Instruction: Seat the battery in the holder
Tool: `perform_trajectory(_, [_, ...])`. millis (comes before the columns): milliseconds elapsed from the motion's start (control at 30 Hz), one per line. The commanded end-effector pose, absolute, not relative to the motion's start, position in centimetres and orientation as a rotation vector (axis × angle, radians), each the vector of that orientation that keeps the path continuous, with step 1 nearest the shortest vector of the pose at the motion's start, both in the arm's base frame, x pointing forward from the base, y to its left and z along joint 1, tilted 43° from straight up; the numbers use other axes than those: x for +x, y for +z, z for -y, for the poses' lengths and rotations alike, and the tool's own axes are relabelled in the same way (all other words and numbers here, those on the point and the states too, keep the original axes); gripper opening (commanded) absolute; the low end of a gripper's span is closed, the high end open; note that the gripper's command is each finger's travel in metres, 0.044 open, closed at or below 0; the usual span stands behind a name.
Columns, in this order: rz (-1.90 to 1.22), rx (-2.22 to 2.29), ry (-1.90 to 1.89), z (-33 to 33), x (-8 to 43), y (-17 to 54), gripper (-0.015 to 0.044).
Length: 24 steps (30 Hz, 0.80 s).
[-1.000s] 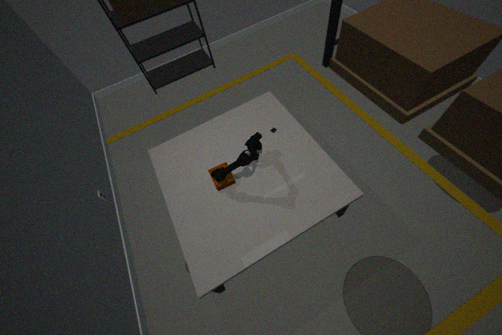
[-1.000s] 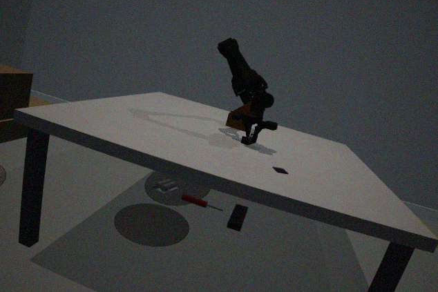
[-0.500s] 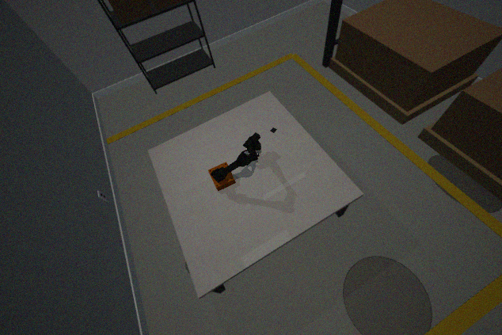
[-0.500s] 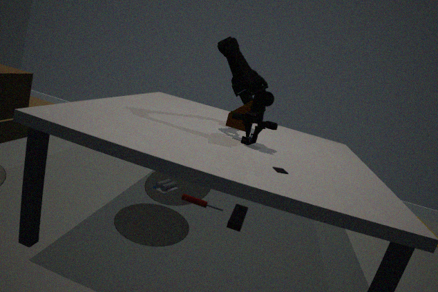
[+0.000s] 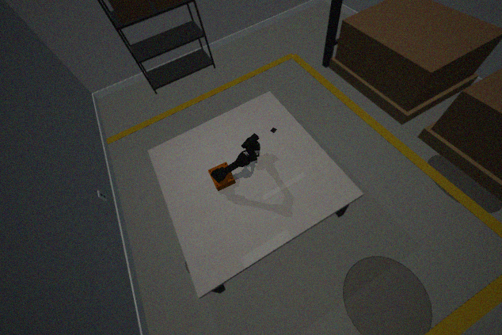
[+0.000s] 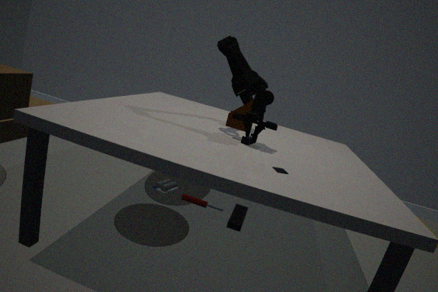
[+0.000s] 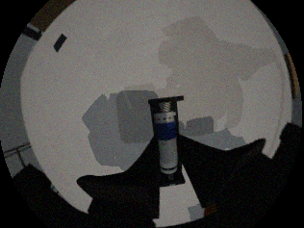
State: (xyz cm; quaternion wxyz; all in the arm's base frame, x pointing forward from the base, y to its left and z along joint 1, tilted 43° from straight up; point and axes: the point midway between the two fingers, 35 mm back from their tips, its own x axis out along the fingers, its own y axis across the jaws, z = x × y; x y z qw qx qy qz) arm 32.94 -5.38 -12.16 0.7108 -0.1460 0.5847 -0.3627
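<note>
The fingers are closed most of the way and clamp the battery (image 7: pixel 167 140), a cylinder with a blue band near its dark far cap and a pale grey body, which sticks out straight ahead of the gripper (image 7: pixel 167 175) in the wrist view. In the exterior view the gripper (image 6: pixel 249 139) points down with its tips just above or at the white table (image 6: pixel 141 132), its shadow directly beneath; whether it touches cannot be told. The dark arm (image 6: pixel 244 72) rises behind it from an orange base block (image 6: pixel 237 119). A small flat black square lies on the table to the right and nearer, well apart from the gripper; it shows at the upper left in the wrist view (image 7: pixel 59 42). On the floor under the table lie a red-handled screwdriver (image 6: pixel 195 201) and a black bar (image 6: pixel 237 217).
</note>
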Motion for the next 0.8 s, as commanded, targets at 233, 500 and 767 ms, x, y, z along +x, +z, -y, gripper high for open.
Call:
perform_trajectory(233, [-1.252,-0.336,-0.797,5.6,32.8,-12.2,0.0069])
perform_trajectory(500, [-1.246,-0.337,-0.794,5.4,32.2,-12.2,0.0069])
perform_trajectory(767, [-1.241,-0.340,-0.791,5.1,31.6,-12.3,0.0069])
